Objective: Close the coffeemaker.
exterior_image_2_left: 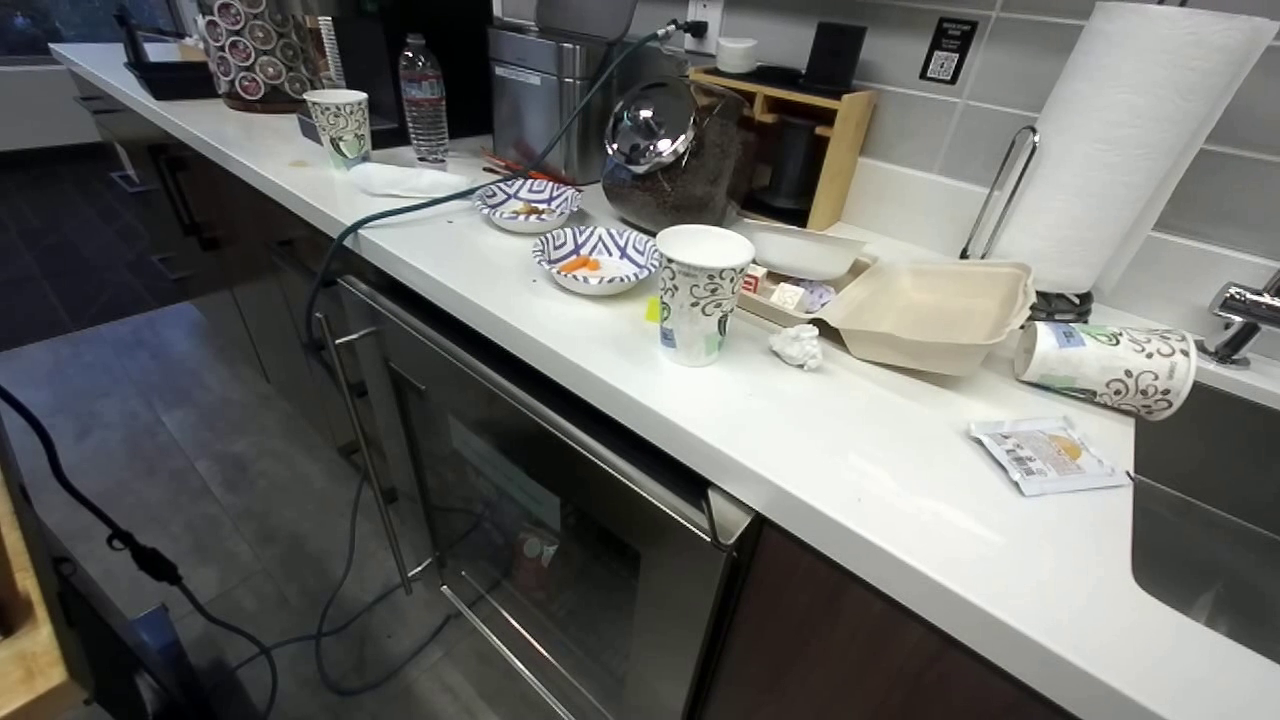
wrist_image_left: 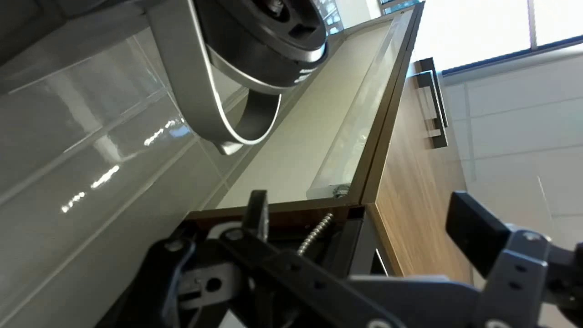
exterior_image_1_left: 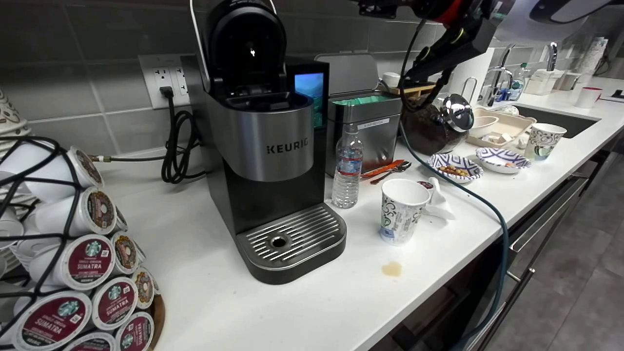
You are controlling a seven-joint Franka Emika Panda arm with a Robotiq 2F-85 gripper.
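A tall black-and-silver Keurig coffeemaker [exterior_image_1_left: 273, 141], its rounded black lid [exterior_image_1_left: 246, 44] raised, stands just beside a clear plastic bottle [exterior_image_1_left: 348, 183]; the black two-fingered gripper [wrist_image_left: 362, 216], jaws wide apart, holds nothing.

KEURIG runs in capitals across the front of the coffeemaker [exterior_image_1_left: 261, 146]. Several maroon-topped coffee pods [exterior_image_1_left: 88, 262] say SINGLE-ORIGIN SUMATRA under a green Starbucks emblem. A black wall sign [exterior_image_2_left: 949, 50] bears a QR code, its wording too small to read from here.

Brushed-metal coffeemaker front [exterior_image_1_left: 263, 139], glossy tiles [wrist_image_left: 107, 136], paper cups [exterior_image_1_left: 402, 214]
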